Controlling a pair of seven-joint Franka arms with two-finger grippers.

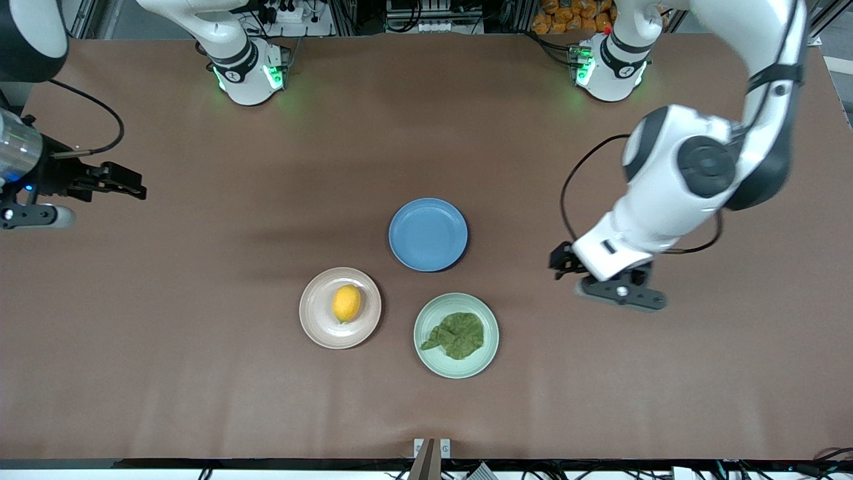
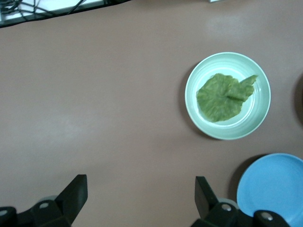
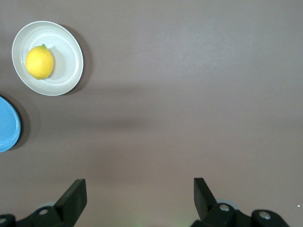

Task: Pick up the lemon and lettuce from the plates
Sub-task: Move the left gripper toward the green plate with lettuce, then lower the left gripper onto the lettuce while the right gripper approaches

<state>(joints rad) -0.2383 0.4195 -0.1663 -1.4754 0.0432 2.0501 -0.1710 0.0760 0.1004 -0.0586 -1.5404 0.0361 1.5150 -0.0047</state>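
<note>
The lemon [image 1: 346, 303] lies on the beige-pink plate [image 1: 318, 321]. The lettuce [image 1: 457, 335] lies on the mint green plate [image 1: 426, 347], beside the first plate toward the left arm's end. My left gripper [image 1: 558, 261] is open and empty over bare table, apart from the mint plate. Its wrist view shows the lettuce [image 2: 222, 97] on its plate [image 2: 259, 118] past my open left gripper [image 2: 141, 191]. My right gripper [image 1: 136, 187] is open and empty over bare table at the right arm's end. Its wrist view [image 3: 140, 191] shows the lemon [image 3: 39, 62] on its plate [image 3: 68, 71].
An empty blue plate [image 1: 428, 235] sits farther from the front camera than the two task plates; it also shows in the left wrist view [image 2: 277, 189] and the right wrist view [image 3: 7, 125]. The brown table [image 1: 200, 373] surrounds them.
</note>
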